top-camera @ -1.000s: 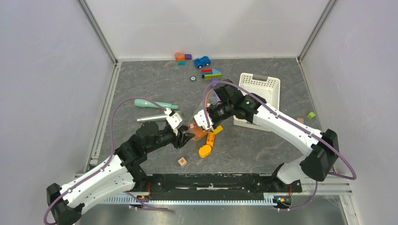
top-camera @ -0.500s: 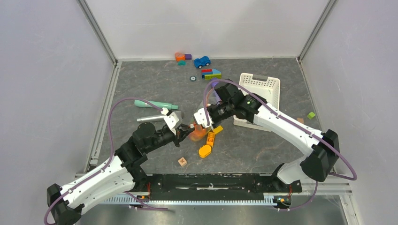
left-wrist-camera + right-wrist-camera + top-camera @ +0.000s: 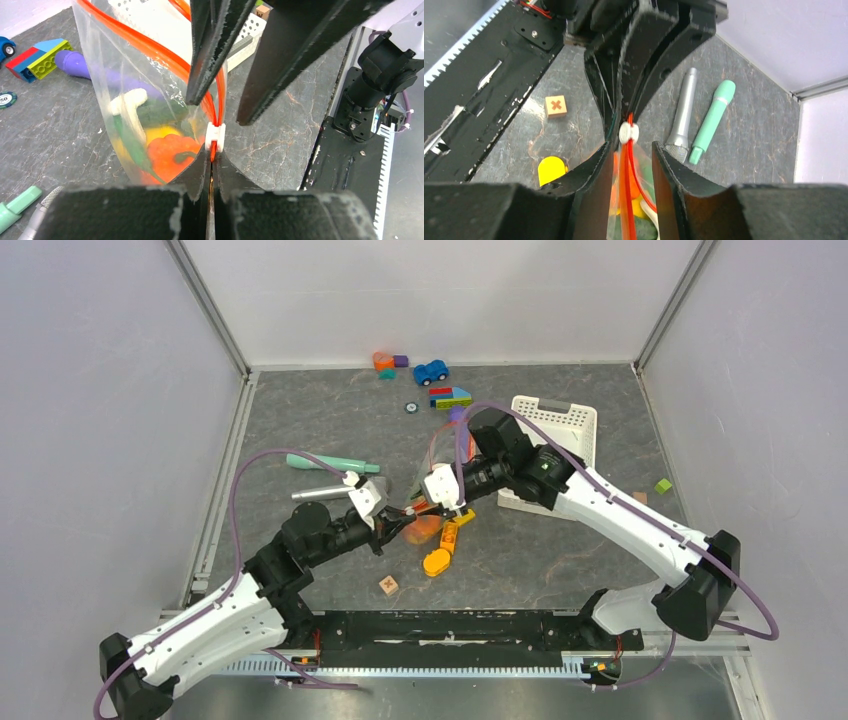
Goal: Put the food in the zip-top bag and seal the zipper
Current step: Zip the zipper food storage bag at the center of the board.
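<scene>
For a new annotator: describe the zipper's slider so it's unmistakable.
Mid-table, the left claw pinches a clear plastic zip-top bag upright. Follow its orange-red zipper strip to that claw: the slider is the small white clip there, the strip's only white part.

White arms (image 3: 210, 625), black joints (image 3: 305, 530), purple cables (image 3: 233, 512)

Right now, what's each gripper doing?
Left gripper: shut on the zipper at the zip-top bag's corner.
Right gripper: open, fingers either side of the zipper.

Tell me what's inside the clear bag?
Inside the zip-top bag: an orange bell pepper, yellow squash, a white garlic-like piece and a long green chili pepper. The left end effector covers the bag's bottom, so more may hide there.
</scene>
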You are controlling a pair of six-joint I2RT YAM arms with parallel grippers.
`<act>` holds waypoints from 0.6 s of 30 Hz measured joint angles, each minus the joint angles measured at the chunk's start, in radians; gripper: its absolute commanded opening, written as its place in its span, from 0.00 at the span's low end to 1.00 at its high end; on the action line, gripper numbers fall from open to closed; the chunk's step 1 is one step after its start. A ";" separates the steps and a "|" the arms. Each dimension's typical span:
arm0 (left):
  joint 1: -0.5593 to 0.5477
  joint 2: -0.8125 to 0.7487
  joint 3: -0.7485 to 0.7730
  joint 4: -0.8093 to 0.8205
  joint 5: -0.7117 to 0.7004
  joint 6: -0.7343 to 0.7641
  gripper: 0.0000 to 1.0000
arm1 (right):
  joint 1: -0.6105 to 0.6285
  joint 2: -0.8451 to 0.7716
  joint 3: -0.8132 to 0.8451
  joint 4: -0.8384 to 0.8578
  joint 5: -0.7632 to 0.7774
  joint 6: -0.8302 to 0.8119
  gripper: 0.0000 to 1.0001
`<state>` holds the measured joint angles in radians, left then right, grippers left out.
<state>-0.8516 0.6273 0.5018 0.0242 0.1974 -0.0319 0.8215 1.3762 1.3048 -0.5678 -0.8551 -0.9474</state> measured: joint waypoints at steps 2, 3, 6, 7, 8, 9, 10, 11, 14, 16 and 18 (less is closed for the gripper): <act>0.000 0.008 0.000 0.000 0.000 0.000 0.02 | 0.011 -0.003 0.000 0.011 -0.006 0.011 0.40; 0.000 0.013 0.000 0.000 0.002 0.000 0.02 | 0.016 -0.003 0.000 0.017 -0.005 0.017 0.40; 0.000 0.022 0.000 0.000 0.017 0.000 0.02 | 0.036 -0.003 -0.007 0.035 -0.005 0.038 0.40; 0.000 0.023 0.000 0.000 0.021 0.000 0.02 | 0.040 -0.003 -0.009 0.040 -0.003 0.047 0.40; 0.000 0.024 0.000 0.000 0.023 0.000 0.02 | 0.044 -0.003 -0.011 0.046 -0.002 0.055 0.40; 0.000 0.025 0.000 0.000 0.023 0.000 0.02 | 0.049 -0.003 -0.012 0.051 0.002 0.064 0.40; 0.000 0.025 0.000 0.000 0.023 0.000 0.02 | 0.051 -0.003 -0.013 0.058 0.005 0.071 0.39; 0.000 0.024 0.000 0.000 0.023 0.000 0.02 | 0.055 -0.003 -0.013 0.063 0.015 0.080 0.36; 0.000 0.024 0.000 0.000 0.023 0.000 0.02 | 0.060 -0.003 -0.013 0.075 0.043 0.093 0.34; 0.000 0.024 0.000 0.000 0.023 0.000 0.02 | 0.061 -0.003 -0.013 0.082 0.064 0.101 0.34; 0.000 0.021 0.000 0.000 0.023 0.000 0.02 | 0.060 -0.003 -0.017 0.087 0.076 0.107 0.34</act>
<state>-0.8516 0.6487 0.5018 0.0242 0.2199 -0.0322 0.8818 1.3731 1.2877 -0.4808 -0.7788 -0.8406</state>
